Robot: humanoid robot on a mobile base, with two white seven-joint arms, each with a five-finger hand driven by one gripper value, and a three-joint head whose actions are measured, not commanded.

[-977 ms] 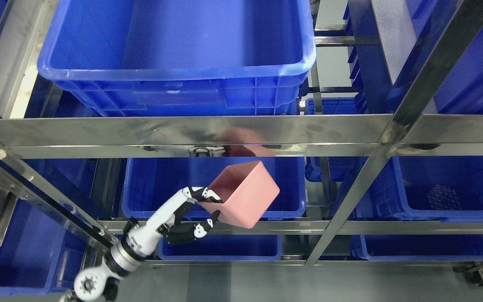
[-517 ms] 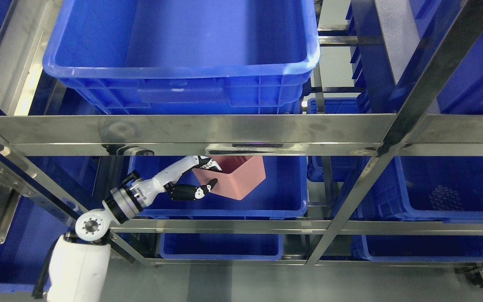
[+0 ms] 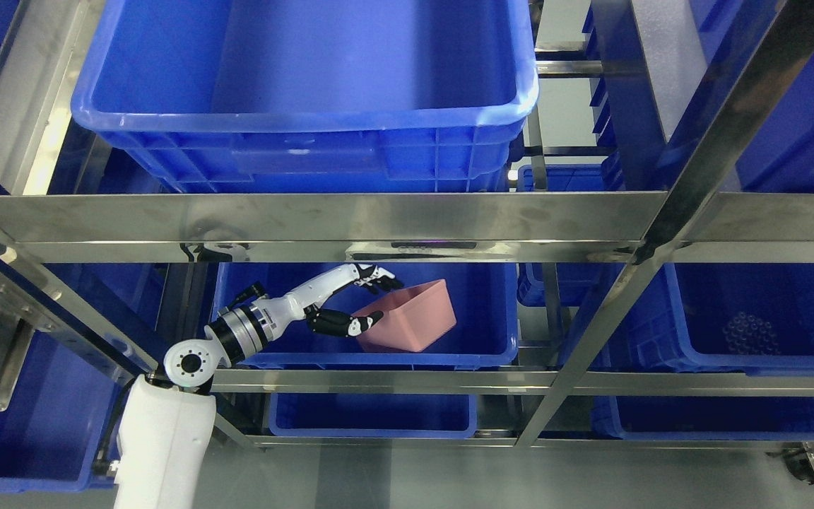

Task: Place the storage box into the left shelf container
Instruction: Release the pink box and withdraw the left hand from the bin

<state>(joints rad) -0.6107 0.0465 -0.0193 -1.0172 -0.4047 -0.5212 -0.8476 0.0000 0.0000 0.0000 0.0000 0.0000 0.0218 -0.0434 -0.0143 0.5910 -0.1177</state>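
left robot hand (image 3: 363, 302) releasing rim of pink storage box (image 3: 410, 326) | tilted inside blue shelf container (image 3: 492, 350) | prob light, stiff plastic, smooth; grip at rim wall

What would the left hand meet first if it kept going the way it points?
The left hand points rightward at the pink box, which its fingers already seem to touch; beyond it, probably the blue bin's right wall.

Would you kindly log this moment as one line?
left hand: releasing pink plastic storage box | box: tilted, inside blue middle-shelf bin | right hand: unseen
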